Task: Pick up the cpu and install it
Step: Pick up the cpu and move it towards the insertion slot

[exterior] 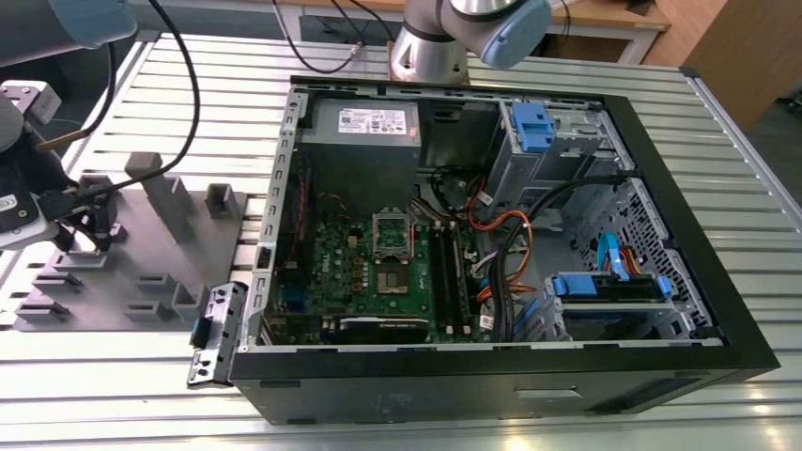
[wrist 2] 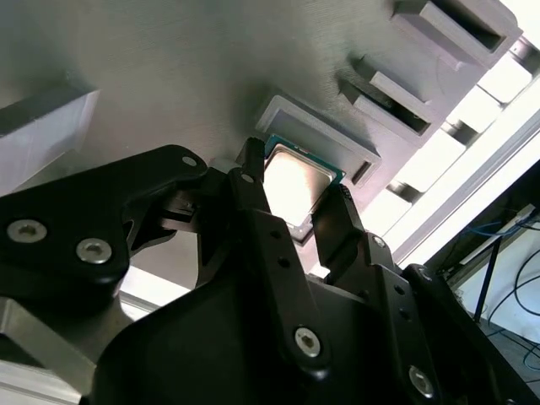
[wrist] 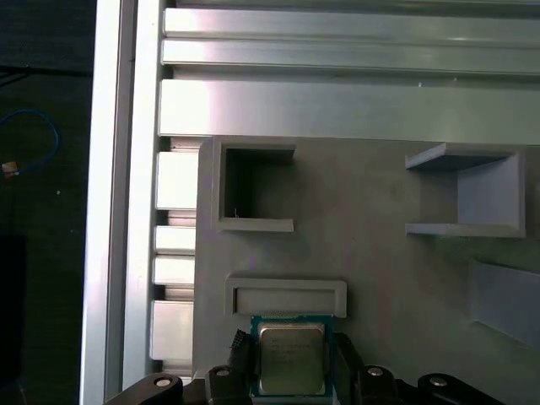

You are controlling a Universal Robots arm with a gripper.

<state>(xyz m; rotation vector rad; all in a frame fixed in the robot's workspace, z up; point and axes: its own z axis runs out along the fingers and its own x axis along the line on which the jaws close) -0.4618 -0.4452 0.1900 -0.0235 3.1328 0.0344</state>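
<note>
— Gripper (wrist: 291, 346) state?

— Narrowed to chip width. Both fingers (wrist 2: 257, 211) set, as far as can be judged, against two opposite edges of the cpu (wrist: 291, 359). Nothing else in the grip.

— Whereabouts of the cpu?

— Flat, shiny top up, on the grey tray (wrist: 396, 278), just beside a low grey rim block (wrist: 287, 297). Not yet raised clear of its seat, going by both wrist views.

— Direction from the hand?

— None to speak of: dead centre between the fingertips. Square, so no long axis to line up with, only the two gripped edges.

— And the socket (exterior: 393, 240)?

— Off toward the exterior view's right of the gripper, well apart from the tray. Mounted on the motherboard (exterior: 357, 282) inside the open computer case (exterior: 501, 385), with the case wall standing between tray and board. Seems unfilled, though hard to be sure.

— Nearer arm?

— Only one arm to choose from, already down at the tray on the exterior view's left.

— Count?

— One cpu, one gripper with two fingers, one tray, one socket, one motherboard, one case.
</note>
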